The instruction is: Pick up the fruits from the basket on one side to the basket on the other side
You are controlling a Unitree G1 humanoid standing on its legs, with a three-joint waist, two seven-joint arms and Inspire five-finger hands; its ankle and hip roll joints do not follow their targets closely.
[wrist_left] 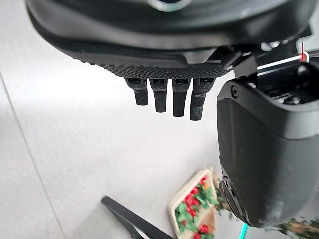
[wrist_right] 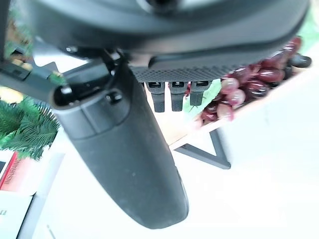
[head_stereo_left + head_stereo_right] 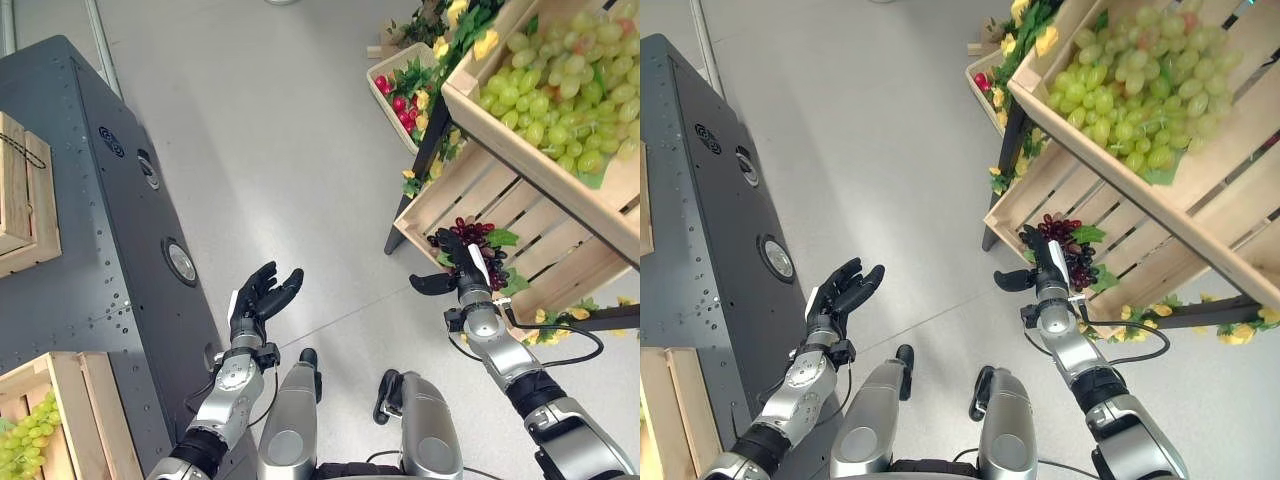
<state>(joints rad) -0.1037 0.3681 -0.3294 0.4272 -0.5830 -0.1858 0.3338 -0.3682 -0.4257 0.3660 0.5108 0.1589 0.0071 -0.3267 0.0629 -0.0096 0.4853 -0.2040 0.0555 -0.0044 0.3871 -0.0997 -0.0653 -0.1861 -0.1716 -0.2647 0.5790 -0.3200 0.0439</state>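
A bunch of dark red grapes (image 3: 483,236) lies at the front of a low wooden crate (image 3: 470,195) on the stand at my right. My right hand (image 3: 457,256) is open, its fingers straight and reaching onto the near edge of the bunch, thumb spread out to the side. In the right wrist view the grapes (image 2: 244,84) show just past the fingers (image 2: 172,97). Open, its palm facing inward, my left hand (image 3: 260,295) holds nothing above the floor beside the grey table (image 3: 100,250). At the table's near corner stands a wooden crate (image 3: 70,400) with green grapes (image 3: 25,440).
Above the low crate sits a tilted crate (image 3: 500,125) full of green grapes (image 3: 560,90). Further back is a small basket (image 3: 381,97) of red fruit with leaves. Another wooden crate (image 3: 20,195) stands on the table's left. Bare grey floor lies between table and stand.
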